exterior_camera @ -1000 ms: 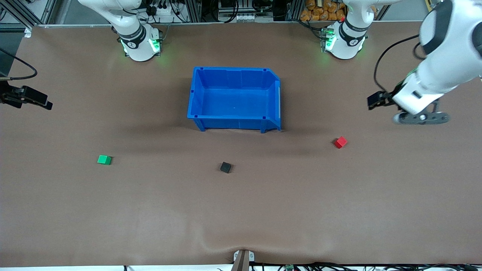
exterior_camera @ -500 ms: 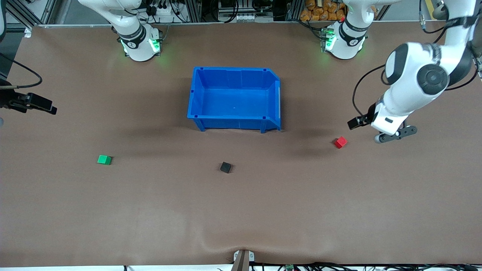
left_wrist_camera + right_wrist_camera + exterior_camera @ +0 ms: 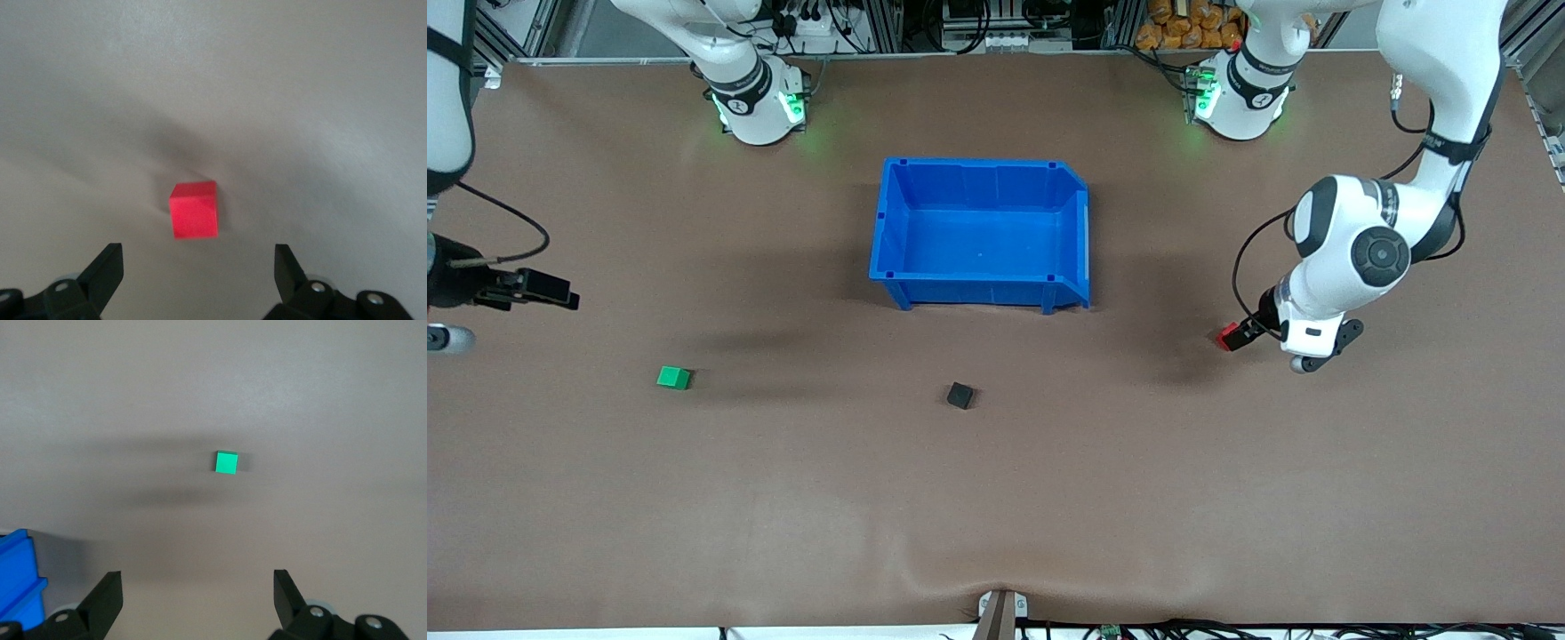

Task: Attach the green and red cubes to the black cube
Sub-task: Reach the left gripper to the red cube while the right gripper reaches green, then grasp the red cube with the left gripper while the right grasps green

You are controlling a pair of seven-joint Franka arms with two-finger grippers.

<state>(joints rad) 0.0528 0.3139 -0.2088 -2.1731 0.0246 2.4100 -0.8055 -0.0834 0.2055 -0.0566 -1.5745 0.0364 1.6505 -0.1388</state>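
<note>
Desk (image 3: 996, 498) is covered in a matte brown sheet, a slight ripple at the edge nearest the front camera.

Red cube (image 3: 1230, 338): plain, solid, sharp-edged, flat on the desk toward the left arm's end. In the front view the left arm's hardware covers part of it.

Left pincer (image 3: 199, 267) hangs low over the red cube, black fingers (image 3: 107, 272) spread wide, nothing held. In the left wrist view the cube (image 3: 194, 209) sits ahead of the fingertips, not between them, no contact.

Green cube (image 3: 673, 378): same shape, bright, smooth faces, alone on the desk toward the right arm's end, slightly farther from the front camera than the black cube.

Right pincer (image 3: 197, 587) is up over the desk at the right arm's end, fingers wide apart, empty. The green cube (image 3: 227, 462) shows small and well clear of it in the right wrist view.

Black cube (image 3: 959, 396): matte, same size, turned a bit askew, nearer the front camera than the blue bin (image 3: 889, 222), roughly between the two coloured cubes and well apart from both.

Bin is rigid moulded plastic, rectangular, open top, ribbed walls, one wall cut lower with angled corners.
</note>
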